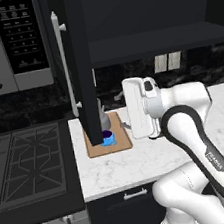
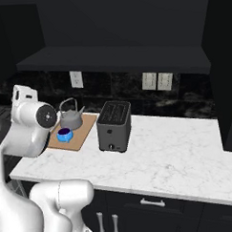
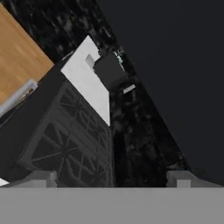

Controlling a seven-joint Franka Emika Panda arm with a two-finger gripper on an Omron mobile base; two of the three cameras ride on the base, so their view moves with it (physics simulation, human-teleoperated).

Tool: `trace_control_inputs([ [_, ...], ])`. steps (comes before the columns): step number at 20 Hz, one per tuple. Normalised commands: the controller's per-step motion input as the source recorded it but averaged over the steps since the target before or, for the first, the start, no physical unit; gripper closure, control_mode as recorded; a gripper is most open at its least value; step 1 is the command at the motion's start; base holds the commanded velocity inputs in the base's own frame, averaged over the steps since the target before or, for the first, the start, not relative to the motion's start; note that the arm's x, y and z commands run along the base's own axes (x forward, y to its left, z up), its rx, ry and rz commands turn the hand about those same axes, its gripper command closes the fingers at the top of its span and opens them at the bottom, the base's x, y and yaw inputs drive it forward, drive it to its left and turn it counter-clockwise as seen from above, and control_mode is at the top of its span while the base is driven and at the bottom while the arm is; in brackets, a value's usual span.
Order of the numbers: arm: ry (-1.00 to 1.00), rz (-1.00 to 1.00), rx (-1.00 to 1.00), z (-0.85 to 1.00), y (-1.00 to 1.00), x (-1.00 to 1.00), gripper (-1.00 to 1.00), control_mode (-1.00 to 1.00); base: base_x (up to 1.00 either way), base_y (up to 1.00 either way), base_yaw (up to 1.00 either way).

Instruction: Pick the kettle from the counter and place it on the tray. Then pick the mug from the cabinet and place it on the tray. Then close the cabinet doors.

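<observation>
The grey kettle and the blue mug both stand on the tan tray, on the white counter left of the toaster. In the left base view the open left cabinet door hides most of the kettle and part of the mug. My gripper hovers just right of the tray, pointing left, open and empty. In the hand view its fingertips stand wide apart, my gripper facing the stove beside the door's black face. The right cabinet door is open too.
A black toaster stands right of the tray. The black stovetop lies left of the counter, with the microwave above it. The dark cabinet shelf hangs overhead. The left door's silver handle juts left toward the microwave.
</observation>
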Motion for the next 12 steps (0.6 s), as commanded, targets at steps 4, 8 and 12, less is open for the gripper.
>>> trace_control_inputs([
  [4,-0.21,0.15,0.0,0.54,0.18,-0.55,-1.0,-1.0,0.0,0.0,0.0],
  [8,-0.17,0.09,-0.01,0.48,0.03,-0.51,-1.0,-1.0,0.0,0.0,0.0],
  [12,-0.15,0.05,-0.04,0.33,0.0,-0.56,-1.0,-1.0,0.0,0.0,0.0],
])
